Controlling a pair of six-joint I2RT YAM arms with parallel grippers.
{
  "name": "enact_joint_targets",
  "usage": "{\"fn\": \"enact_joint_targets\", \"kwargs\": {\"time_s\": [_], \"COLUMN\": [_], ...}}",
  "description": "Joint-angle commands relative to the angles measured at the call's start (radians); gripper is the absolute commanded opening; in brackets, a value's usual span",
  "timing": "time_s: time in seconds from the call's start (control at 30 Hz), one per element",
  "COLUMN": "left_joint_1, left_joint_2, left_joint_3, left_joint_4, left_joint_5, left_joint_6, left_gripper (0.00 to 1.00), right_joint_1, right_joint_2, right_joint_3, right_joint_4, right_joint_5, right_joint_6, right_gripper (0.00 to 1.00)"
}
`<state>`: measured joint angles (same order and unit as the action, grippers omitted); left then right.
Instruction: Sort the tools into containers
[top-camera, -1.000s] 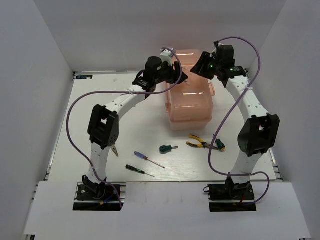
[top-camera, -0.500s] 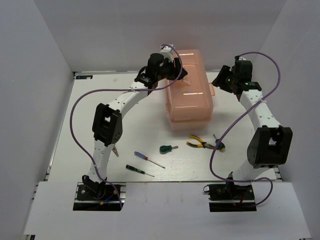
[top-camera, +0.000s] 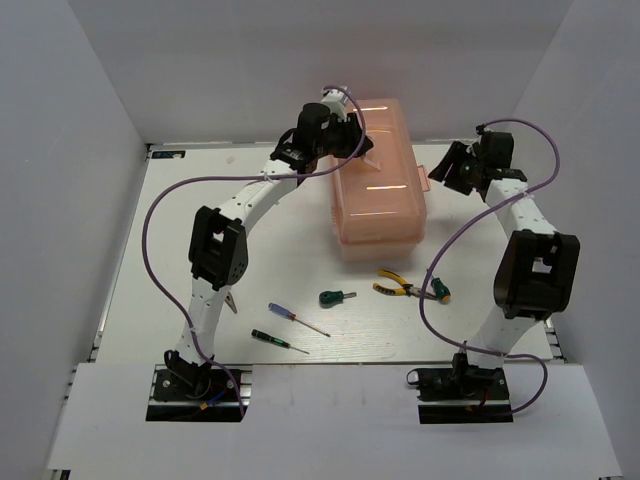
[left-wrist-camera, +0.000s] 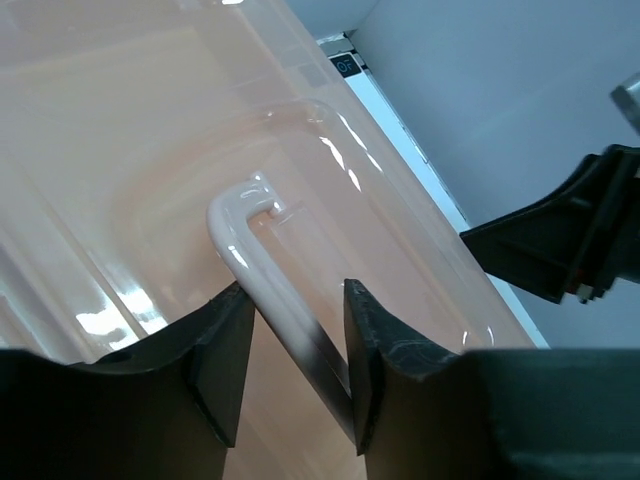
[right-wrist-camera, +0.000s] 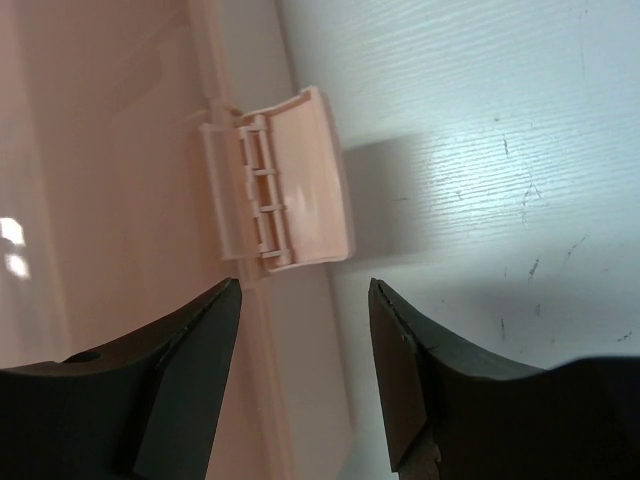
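Observation:
The container in view is a translucent pink toolbox (top-camera: 380, 195), standing lid up at the back middle of the table. My left gripper (top-camera: 352, 140) hovers over its lid. In the left wrist view the white lid handle (left-wrist-camera: 262, 268) runs slantwise between the jaws of the left gripper (left-wrist-camera: 295, 300), which are open with narrow gaps beside it. My right gripper (top-camera: 447, 170) is open beside the box's right side, its fingers framing the side latch (right-wrist-camera: 285, 190) without touching it. Tools lie in front: yellow-and-black pliers (top-camera: 394, 287), a stubby green driver (top-camera: 336, 297), a purple screwdriver (top-camera: 296, 317) and a dark green screwdriver (top-camera: 277, 341).
Another green-handled driver (top-camera: 440, 290) lies right of the pliers under the right arm's purple cable. A small metal tool (top-camera: 231, 299) rests by the left arm's lower link. White walls close the table on three sides.
My right gripper has swung from above the box's back right corner out to its right side by the latch. The left gripper's jaws have narrowed round the lid handle.

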<state>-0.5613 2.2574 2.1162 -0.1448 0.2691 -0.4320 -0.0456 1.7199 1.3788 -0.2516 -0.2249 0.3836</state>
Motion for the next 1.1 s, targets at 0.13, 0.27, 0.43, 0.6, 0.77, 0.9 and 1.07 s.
{"fn": "enact_joint_targets", "kwargs": {"time_s": [0.13, 0.27, 0.43, 0.6, 0.77, 0.9, 1.07], "left_joint_1": [-0.005, -0.005, -0.005, -0.005, -0.005, -0.005, -0.005], "left_joint_2": [0.036, 0.036, 0.045, 0.054, 0.054, 0.054, 0.045], "left_joint_3": [0.011, 0.021, 0.030, 0.039, 0.048, 0.057, 0.096], "left_joint_4": [-0.131, -0.131, -0.131, -0.131, -0.131, -0.122, -0.122], "left_joint_5": [0.022, 0.045, 0.055, 0.064, 0.064, 0.064, 0.042], "left_joint_6": [0.013, 0.013, 0.013, 0.004, -0.016, -0.025, -0.025], "left_gripper": [0.43, 0.36, 0.29, 0.21, 0.16, 0.14, 0.10], "right_joint_1": [-0.034, -0.048, -0.062, -0.063, -0.074, -0.088, -0.096], "right_joint_2": [0.119, 0.185, 0.272, 0.319, 0.345, 0.334, 0.339], "right_joint_3": [0.089, 0.101, 0.135, 0.144, 0.141, 0.124, 0.176], "right_joint_4": [0.041, 0.081, 0.140, 0.163, 0.184, 0.222, 0.166], "right_joint_5": [-0.089, -0.160, -0.303, -0.332, -0.383, -0.386, -0.329], "right_joint_6": [0.020, 0.078, 0.152, 0.189, 0.190, 0.189, 0.109], "right_gripper": [0.60, 0.60, 0.57, 0.45, 0.06, 0.00, 0.00]}}
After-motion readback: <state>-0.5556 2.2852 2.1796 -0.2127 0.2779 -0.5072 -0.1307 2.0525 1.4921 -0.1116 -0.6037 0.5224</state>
